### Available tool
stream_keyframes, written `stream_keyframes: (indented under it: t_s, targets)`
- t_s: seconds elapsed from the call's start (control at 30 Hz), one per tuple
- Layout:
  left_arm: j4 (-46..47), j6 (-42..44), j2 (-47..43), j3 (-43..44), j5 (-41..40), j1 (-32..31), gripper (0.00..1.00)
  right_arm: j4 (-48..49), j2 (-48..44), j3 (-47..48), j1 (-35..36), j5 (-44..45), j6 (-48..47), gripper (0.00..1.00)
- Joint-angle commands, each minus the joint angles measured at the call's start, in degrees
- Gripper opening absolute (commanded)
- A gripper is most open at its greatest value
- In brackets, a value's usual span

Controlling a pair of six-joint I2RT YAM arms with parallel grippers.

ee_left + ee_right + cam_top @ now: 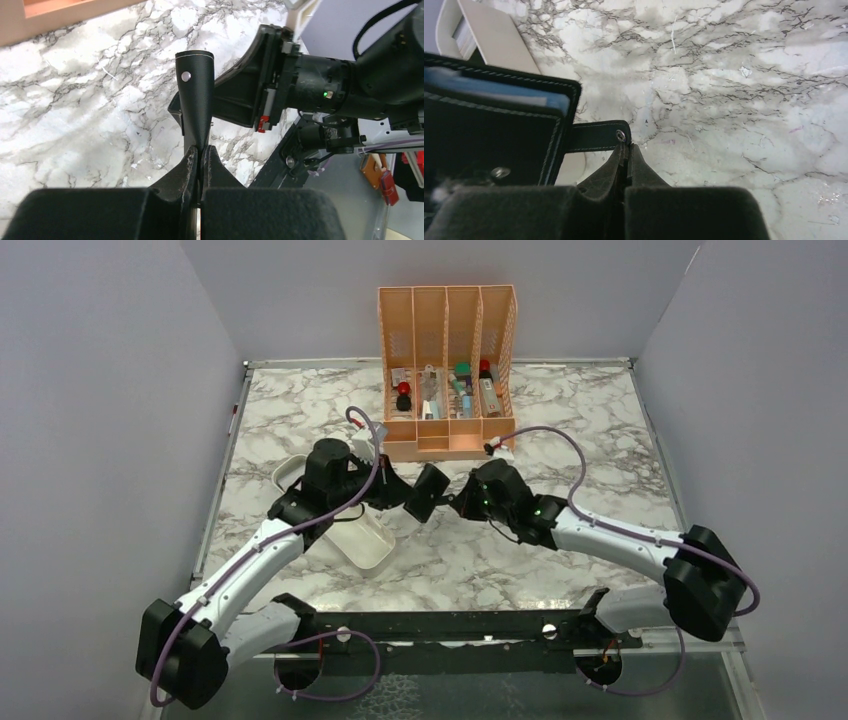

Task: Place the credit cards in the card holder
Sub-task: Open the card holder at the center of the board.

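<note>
The site presented as a robotics test laboratory. A white, grey-veined marble-patterned tabletop [600, 430] was enclosed on three sides by plain pale grey panel walls [100, 390], forming a bare work cell. A white-and-black jointed left robot arm [250, 560] and a matching right robot arm [610, 532] were fixed to a black metal mounting rail [450, 625] at the near edge, with purple cables [579, 465] looped along them. A tall orange plastic slotted organiser [447, 310] holding small assorted items stood at the back.
</note>
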Motion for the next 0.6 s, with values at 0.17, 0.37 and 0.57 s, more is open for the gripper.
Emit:
stream_keyframes:
  t_s: [0.17, 0.37, 0.57]
  targets:
    - [-2.2, -3.4, 6.1, -0.4, -3.7, -0.1, 0.52, -2.8, -12.7, -7.7, -0.3, -7.8, -8.1, 0.01]
    - [-7.6, -1.1, 9.6, 1.6, -8.7, -0.1, 0.61, -7.5, -13.8, -10.7, -0.3, -14.7, -8.2, 0.01]
    - [-7.8, -1.2, 9.9, 1.3, -8.3, -0.1, 0.62, -9.3, -15.0, -9.8, -0.3, -9.8, -7.3, 0.01]
